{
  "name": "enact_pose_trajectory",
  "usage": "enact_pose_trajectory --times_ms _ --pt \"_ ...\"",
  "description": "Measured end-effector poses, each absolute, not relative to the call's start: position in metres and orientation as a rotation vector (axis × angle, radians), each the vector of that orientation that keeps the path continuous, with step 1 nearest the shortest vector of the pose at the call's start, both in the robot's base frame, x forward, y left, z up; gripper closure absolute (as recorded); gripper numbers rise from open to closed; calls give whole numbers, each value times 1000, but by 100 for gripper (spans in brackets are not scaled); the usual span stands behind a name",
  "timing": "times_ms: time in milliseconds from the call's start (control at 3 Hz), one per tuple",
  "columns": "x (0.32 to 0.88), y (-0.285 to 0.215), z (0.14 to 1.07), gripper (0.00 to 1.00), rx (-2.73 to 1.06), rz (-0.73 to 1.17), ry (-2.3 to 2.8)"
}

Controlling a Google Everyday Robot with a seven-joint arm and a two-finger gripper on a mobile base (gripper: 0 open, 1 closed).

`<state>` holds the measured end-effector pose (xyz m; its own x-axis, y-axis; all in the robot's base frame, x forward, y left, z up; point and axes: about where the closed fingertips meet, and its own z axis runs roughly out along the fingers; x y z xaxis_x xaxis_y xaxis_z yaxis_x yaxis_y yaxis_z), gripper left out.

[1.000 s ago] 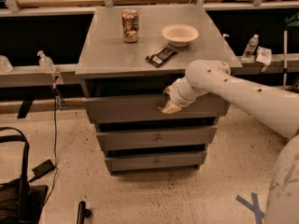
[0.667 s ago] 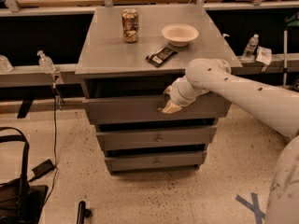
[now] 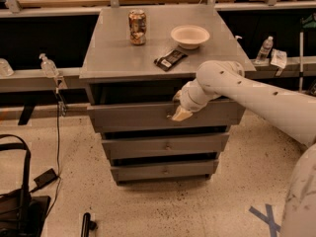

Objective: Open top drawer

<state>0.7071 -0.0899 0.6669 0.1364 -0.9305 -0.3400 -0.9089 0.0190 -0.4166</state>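
Although the black bag (image 3: 15, 201) on the floor lies nearest me, the business is a little further in, at the grey cabinet. Its bottom drawer (image 3: 163, 170) and middle drawer (image 3: 165, 145) look shut. Above them the top drawer (image 3: 133, 116), the widest front of the three, stands out about as far as it did a second ago, and a dark gap shows between its upper edge and the cabinet top (image 3: 113, 48). The gripper (image 3: 180, 113) sits against the middle of that front, at the knob. It is slack, not clamped on the knob. The white arm (image 3: 256, 98) reaches in from the right. To my eye the pull is done and the drawer is partly out, so letting go of the knob and backing away is wanted. Further back, on the cabinet top, stand a can (image 3: 137, 27), a bowl (image 3: 190, 36) and a dark snack bar (image 3: 170, 59); a jerk might rattle them. Behind, a water bottle (image 3: 265, 48) stands on the shelf.
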Motion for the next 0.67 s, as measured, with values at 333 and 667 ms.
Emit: enact_pose_trajectory --times_ms 333,667 --pt "707 -90 667 34 -1878 -52 1762" --pt "678 -102 662 10 -1873 -6 1779"
